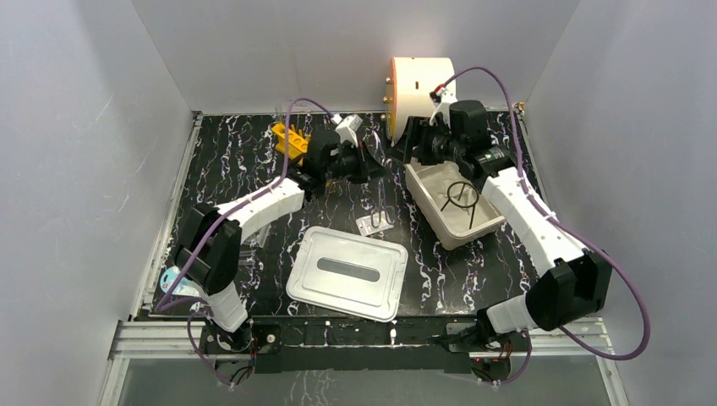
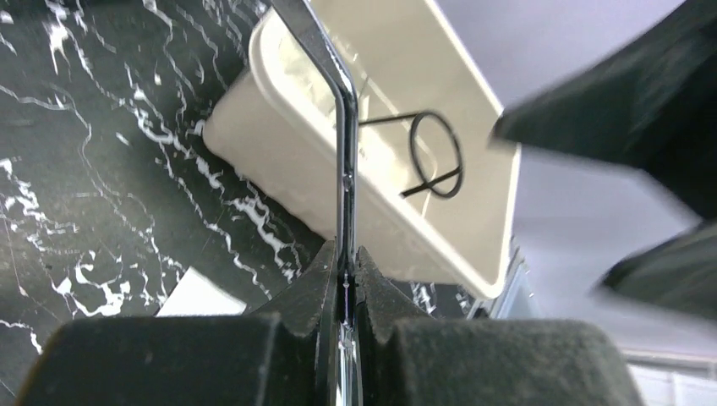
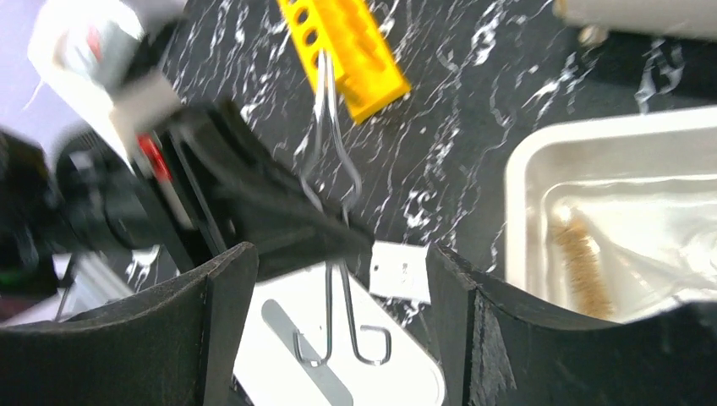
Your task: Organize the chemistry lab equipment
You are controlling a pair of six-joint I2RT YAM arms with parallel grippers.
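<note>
My left gripper (image 2: pixel 347 264) was clamped shut on the tongs (image 2: pixel 345 152). The wire was pinched flat in it and stood out beyond it, clear of the table. Taking the far wall as 12, the gripper hung near 12 o'clock of the tabletop.

My right gripper (image 3: pixel 338 254) was just to its 3 o'clock side. Its fingers were spread wide and held nothing, with the tongs hanging out in front of them.

Further out, at about 2 o'clock, lay the tub (image 1: pixel 463 239), uncovered. In it I could make out a black wire ring (image 1: pixel 459 196) and a brush (image 3: pixel 583 254), so I judged that a little of the sorting was done. The lid (image 1: pixel 347 271) lay flat on the table at 6 o'clock, off the tub.

Not yet put away were the rack (image 1: pixel 292 139) at 11 o'clock and a small white piece (image 1: pixel 374 222) near the centre, too small for me to name. The drum (image 1: pixel 423 85) stood at 1 o'clock against the far wall.

I reckoned the job was at an early-to-middle stage. The tongs in my grip needed a place, most likely the tub. After them would come the loose pieces, and perhaps the lid last.
</note>
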